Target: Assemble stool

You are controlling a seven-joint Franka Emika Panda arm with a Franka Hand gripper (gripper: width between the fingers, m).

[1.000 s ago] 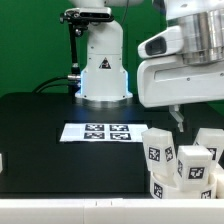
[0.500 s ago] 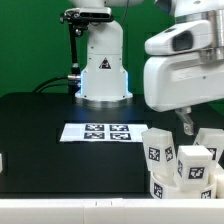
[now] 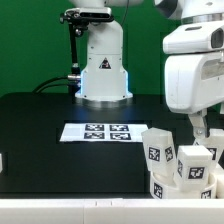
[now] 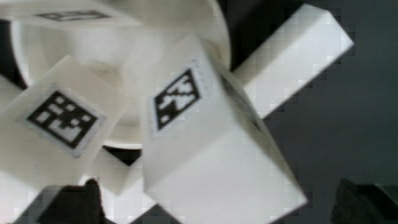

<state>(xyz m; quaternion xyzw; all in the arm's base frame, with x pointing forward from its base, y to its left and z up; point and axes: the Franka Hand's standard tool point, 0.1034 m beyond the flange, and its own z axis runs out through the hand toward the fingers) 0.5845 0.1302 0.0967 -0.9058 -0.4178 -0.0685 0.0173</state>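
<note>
Exterior view: gripper [image 3: 203,128] above stool legs [image 3: 160,152] on black desk [image 3: 40,140], marker board [image 3: 97,132] nearby; jaws' spread cannot be told.

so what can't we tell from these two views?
- Jaws: exterior view shows one thin finger behind the legs; open or shut unclear.
- Seat: wrist view blurred, mostly covered by legs.
- Exterior view: the leg pile is cut off by the right edge and the white rail in front.
</note>
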